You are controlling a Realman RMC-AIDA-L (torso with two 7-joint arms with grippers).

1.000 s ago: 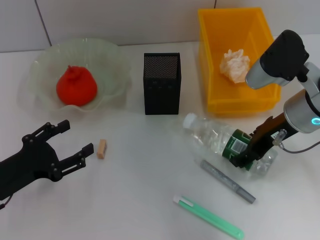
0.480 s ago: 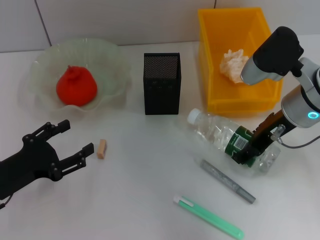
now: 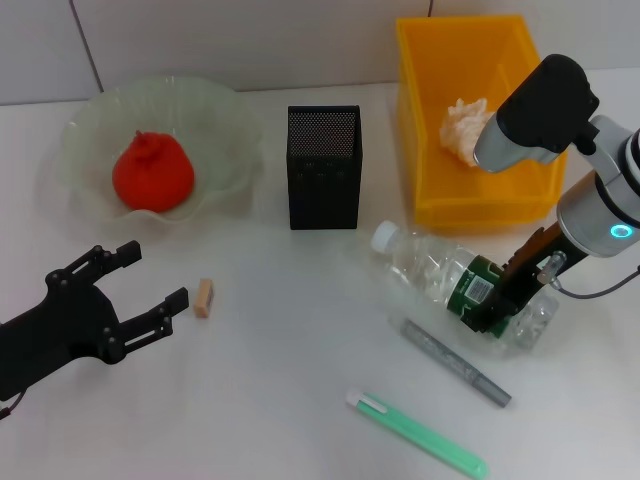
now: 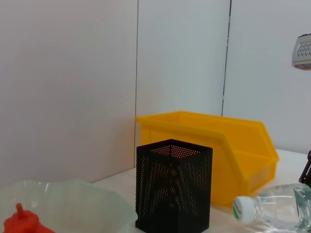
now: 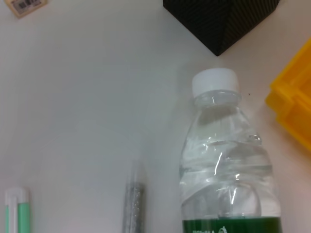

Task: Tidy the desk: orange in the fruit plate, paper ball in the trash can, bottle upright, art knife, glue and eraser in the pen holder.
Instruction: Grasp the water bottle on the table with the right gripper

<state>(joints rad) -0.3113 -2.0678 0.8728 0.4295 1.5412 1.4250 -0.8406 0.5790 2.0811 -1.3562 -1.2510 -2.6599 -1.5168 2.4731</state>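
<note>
The bottle (image 3: 440, 272) lies on its side on the table in front of the trash can (image 3: 428, 150), its white cap (image 3: 383, 238) pointing left. My right gripper (image 3: 492, 300) is shut on it at the green label. The paper ball (image 3: 466, 128) sits inside the trash can. The orange (image 3: 152, 172) rests in the fruit plate (image 3: 215, 110). The pen holder (image 3: 323, 167) stands between plate and can. The eraser (image 3: 203, 298) lies just right of my open left gripper (image 3: 130, 290). A grey stick (image 3: 455, 362) and a green one (image 3: 415, 435) lie in front; which is art knife or glue I cannot tell.
The left wrist view shows the pen holder (image 4: 173, 184), the trash can (image 4: 214, 141) behind it and the bottle (image 4: 277, 211) beside it. In the right wrist view the bottle (image 5: 226, 160) lies beside the grey stick (image 5: 132, 204), below the pen holder (image 5: 218, 19).
My right gripper and the bottle it holds shifted a little, with the cap end moving slightly up and to the right. The left arm and everything else kept still.
</note>
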